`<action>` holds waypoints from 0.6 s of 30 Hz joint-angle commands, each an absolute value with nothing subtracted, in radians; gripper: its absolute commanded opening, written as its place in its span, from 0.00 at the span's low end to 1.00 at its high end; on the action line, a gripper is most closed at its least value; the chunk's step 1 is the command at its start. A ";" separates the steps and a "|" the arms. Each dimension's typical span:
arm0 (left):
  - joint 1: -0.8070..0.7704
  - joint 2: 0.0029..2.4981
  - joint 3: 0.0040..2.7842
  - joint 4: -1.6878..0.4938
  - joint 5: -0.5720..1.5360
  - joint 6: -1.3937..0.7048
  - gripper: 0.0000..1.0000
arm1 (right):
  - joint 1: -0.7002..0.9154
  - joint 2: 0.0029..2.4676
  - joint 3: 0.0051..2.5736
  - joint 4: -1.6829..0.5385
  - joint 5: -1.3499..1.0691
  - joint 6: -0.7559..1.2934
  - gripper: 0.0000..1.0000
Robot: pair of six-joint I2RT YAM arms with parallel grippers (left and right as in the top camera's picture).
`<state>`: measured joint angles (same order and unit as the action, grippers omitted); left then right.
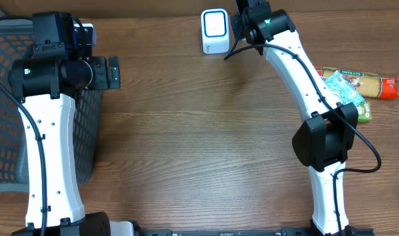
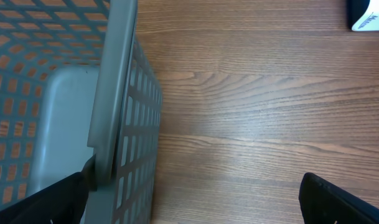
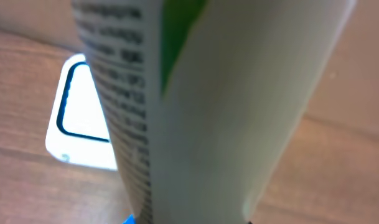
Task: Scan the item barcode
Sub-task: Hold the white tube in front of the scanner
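Scanning is in hand: a white, green-printed package [image 3: 208, 112] is pinched by the right gripper [image 1: 242, 23] just before the far barcode scanner [image 1: 215, 31]. Next, the barcode must be turned toward its window. The left gripper [image 1: 111, 72] is spread wide.

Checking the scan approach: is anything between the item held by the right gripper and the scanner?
Nothing visible. The right gripper holds the white-and-green item close beside the scanner. In the right wrist view the scanner's face shows just behind the item, with nothing in between.
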<state>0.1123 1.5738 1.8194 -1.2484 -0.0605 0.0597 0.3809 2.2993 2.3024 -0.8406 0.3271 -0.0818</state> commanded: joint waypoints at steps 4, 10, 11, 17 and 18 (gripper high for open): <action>0.117 1.582 1.828 -1.246 -0.055 0.075 1.00 | 0.406 2.326 2.316 -0.742 0.426 -0.261 0.04; 0.117 1.582 1.828 -1.246 -0.055 0.075 1.00 | 0.465 2.404 2.316 -0.631 0.708 -0.448 0.04; 0.117 1.582 1.828 -1.246 -0.055 0.075 1.00 | 0.476 2.420 2.316 -0.610 0.743 -0.474 0.04; 0.117 1.582 1.828 -1.246 -0.055 0.075 1.00 | 0.508 2.507 2.316 -0.523 0.881 -0.559 0.04; 0.117 1.582 1.828 -1.246 -0.055 0.075 0.99 | 0.510 2.523 2.316 -0.516 0.909 -0.559 0.04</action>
